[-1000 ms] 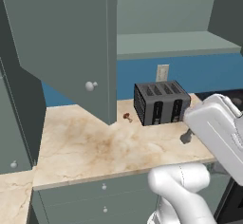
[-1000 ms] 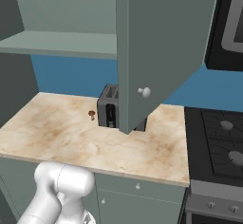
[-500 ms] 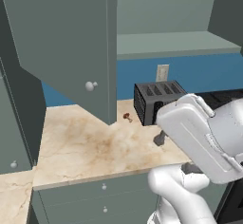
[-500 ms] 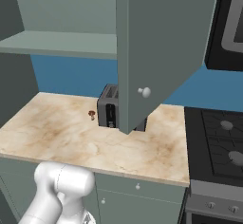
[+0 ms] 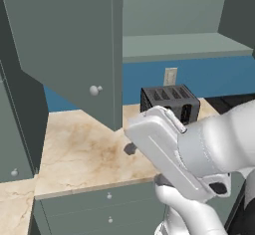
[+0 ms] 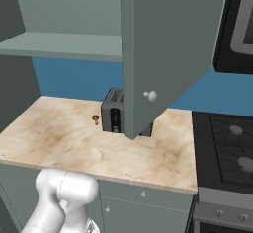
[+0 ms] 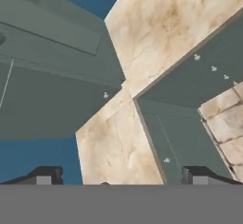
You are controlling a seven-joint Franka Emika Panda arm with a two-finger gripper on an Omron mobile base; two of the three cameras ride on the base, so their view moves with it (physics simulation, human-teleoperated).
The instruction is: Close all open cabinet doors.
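Note:
An open cabinet door [image 5: 69, 45] juts out over the counter at the left, its round knob [image 5: 94, 90] near the lower corner. A second open cabinet door [image 5: 240, 15] stands at the upper right. From the right side, that second door [image 6: 168, 49] fills the middle, knob [image 6: 150, 96] low, with the other door's edge [image 6: 11, 11] at far left. Between them lies the bare cabinet shelf [image 5: 184, 46]. My gripper [image 7: 118, 180] is open with nothing between its fingers. It looks past a grey-green door [image 7: 52, 76] at the counter [image 7: 156, 28].
A black toaster [image 5: 169, 101] stands at the back of the marble counter [image 5: 84, 154], partly behind the door in the right base view. A small brown object [image 6: 95, 119] lies beside it. A stove [image 6: 227, 148] adjoins on the right. Drawer fronts [image 7: 190, 99] run below.
My white arm has swung left and closer across the left base view, now covering the toaster's front. Both doors stand as before.

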